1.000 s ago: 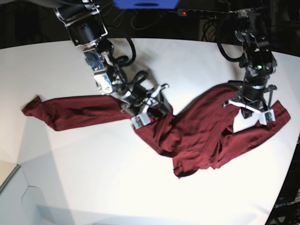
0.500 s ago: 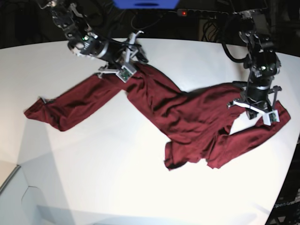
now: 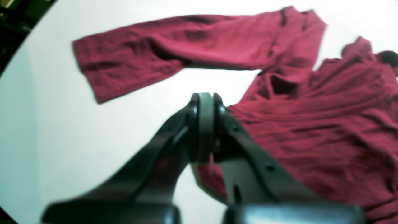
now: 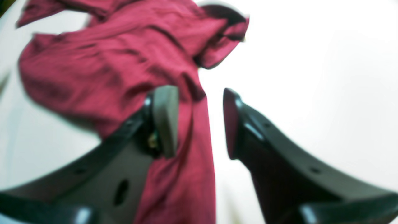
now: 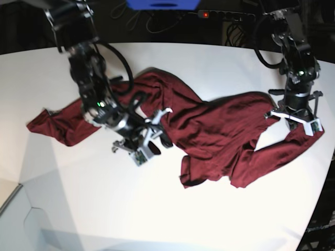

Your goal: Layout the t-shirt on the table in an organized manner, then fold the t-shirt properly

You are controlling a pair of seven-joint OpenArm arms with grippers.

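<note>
The maroon t-shirt (image 5: 220, 141) lies rumpled across the white table (image 5: 209, 219), one long sleeve (image 5: 57, 123) reaching left, the other sleeve (image 3: 149, 59) flat beyond my left fingers. At the shirt's right end my left gripper (image 5: 294, 119) (image 3: 202, 124) is shut on nothing above the t-shirt, and folds in the cloth (image 3: 311, 130) run toward it. My right gripper (image 5: 148, 142) (image 4: 197, 123) hangs open well above the shirt's left part. A strip of cloth (image 4: 186, 174) passes under its spread fingers, which do not pinch it.
A power strip (image 5: 225, 14) with a red light and cables lie behind the table's far edge, beside a blue object (image 5: 162, 4). The table's curved rim runs along the front left (image 5: 10, 201) and right (image 5: 322, 204).
My right arm swung from the back left to the front middle and let go of the cloth it had lifted. The shirt's stretched left part dropped and bunched. The left gripper barely moved.
</note>
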